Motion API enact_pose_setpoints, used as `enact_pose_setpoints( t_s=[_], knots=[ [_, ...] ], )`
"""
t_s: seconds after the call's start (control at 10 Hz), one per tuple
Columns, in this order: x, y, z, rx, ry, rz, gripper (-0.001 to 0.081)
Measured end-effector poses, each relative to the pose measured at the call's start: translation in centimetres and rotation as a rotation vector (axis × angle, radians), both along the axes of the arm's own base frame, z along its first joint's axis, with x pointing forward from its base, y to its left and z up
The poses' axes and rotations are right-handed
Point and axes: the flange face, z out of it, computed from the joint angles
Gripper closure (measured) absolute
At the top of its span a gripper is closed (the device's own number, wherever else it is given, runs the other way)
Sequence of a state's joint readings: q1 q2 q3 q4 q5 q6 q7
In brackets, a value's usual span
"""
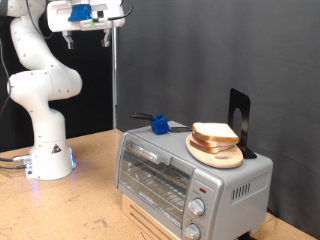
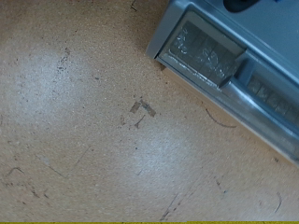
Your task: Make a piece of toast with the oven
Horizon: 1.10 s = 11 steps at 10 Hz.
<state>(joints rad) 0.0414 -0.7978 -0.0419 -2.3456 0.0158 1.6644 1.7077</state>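
Exterior view: the end effector [image 1: 86, 40] hangs at upper left, grasping nothing visible; it is open. The oven [image 1: 190, 175] looks closed, bread [image 1: 214, 133] on top, toasting not begun.

Round wooden board [image 1: 217, 155] on oven roof, carrying stacked bread slices [image 1: 214, 134]. Blue object [image 1: 158, 124] also on roof, toward exterior view's left of board. Black stand [image 1: 239, 122] just behind board. Scuffed cork-brown tabletop [image 2: 84, 131] below oven.
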Motion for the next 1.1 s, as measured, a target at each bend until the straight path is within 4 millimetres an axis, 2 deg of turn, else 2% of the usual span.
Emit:
enact_pose_setpoints(
  t_s=[0.2, 0.5, 0.6, 0.7, 0.9, 1.1],
  knots=[
    [1.3, 0.3, -0.4, -0.006, -0.070, 0.243, 0.0124],
    [5.1, 1.7, -2.4, -0.035, -0.136, 0.595, 0.0124],
    [5.0, 1.6, -2.4, -0.029, -0.131, 0.549, 0.0124],
    [4.8, 1.7, -2.5, -0.008, -0.126, 0.588, 0.0124],
    [4.7, 2.0, -3.0, 0.088, -0.123, 0.746, 0.0124],
    [6.1, 3.2, -4.0, 0.135, -0.138, 0.914, 0.0124]
  ],
)
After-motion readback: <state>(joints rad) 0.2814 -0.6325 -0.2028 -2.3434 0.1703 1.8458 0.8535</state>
